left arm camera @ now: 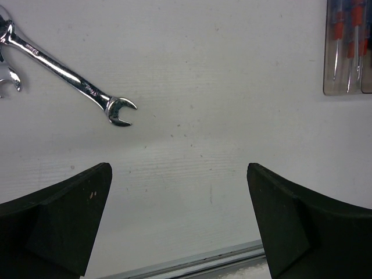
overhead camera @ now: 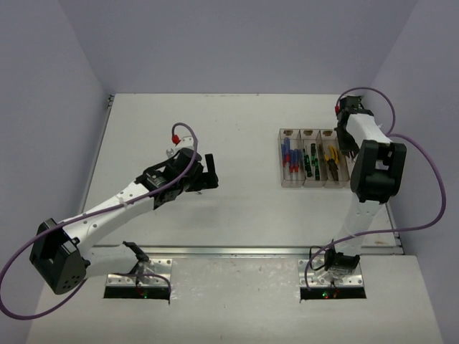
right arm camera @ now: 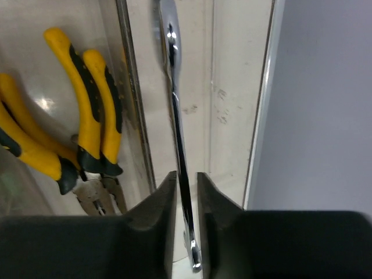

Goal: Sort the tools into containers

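Observation:
My right gripper (right arm camera: 187,177) is just opening around a silver wrench (right arm camera: 176,104), on edge and lengthwise inside the rightmost clear bin (right arm camera: 232,87). Yellow-handled pliers (right arm camera: 93,104) lie in the bin beside it. In the top view the row of bins (overhead camera: 313,183) holds blue-and-red screwdrivers (overhead camera: 289,156), black-and-green screwdrivers (overhead camera: 310,159) and pliers (overhead camera: 331,161); my right gripper (overhead camera: 351,143) covers the fourth bin. My left gripper (overhead camera: 210,172) is open and empty over the table. Its wrist view shows its jaws (left arm camera: 179,174) wide apart, a silver wrench (left arm camera: 70,75) lying ahead to the left, and part of a second wrench (left arm camera: 9,78).
The table's metal front edge (left arm camera: 192,261) runs just below my left fingers. The screwdriver bin (left arm camera: 347,46) shows at the top right of the left wrist view. The right wall (right arm camera: 325,116) stands close beside the rightmost bin.

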Action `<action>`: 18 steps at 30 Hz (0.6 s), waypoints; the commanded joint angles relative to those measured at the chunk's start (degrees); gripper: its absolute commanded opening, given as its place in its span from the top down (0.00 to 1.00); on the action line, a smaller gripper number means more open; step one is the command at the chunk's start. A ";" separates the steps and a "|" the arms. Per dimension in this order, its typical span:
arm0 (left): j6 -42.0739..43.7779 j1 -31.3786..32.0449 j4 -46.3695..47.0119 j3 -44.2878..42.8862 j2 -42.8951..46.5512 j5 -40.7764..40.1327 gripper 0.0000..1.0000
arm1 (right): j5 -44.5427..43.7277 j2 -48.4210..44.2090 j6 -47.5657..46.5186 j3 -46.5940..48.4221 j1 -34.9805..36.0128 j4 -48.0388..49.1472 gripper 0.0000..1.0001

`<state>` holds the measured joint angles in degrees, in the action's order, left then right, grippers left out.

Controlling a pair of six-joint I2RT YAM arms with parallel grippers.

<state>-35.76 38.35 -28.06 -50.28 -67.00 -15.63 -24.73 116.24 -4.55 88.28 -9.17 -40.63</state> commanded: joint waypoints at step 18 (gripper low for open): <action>-2.96 -14.54 1.57 -8.74 -15.49 -3.06 0.00 | 24.33 -32.47 15.98 -20.85 23.00 17.59 0.01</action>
<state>-38.20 30.80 -26.98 -52.35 -77.23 -18.29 -22.95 97.69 5.15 80.33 6.32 -37.54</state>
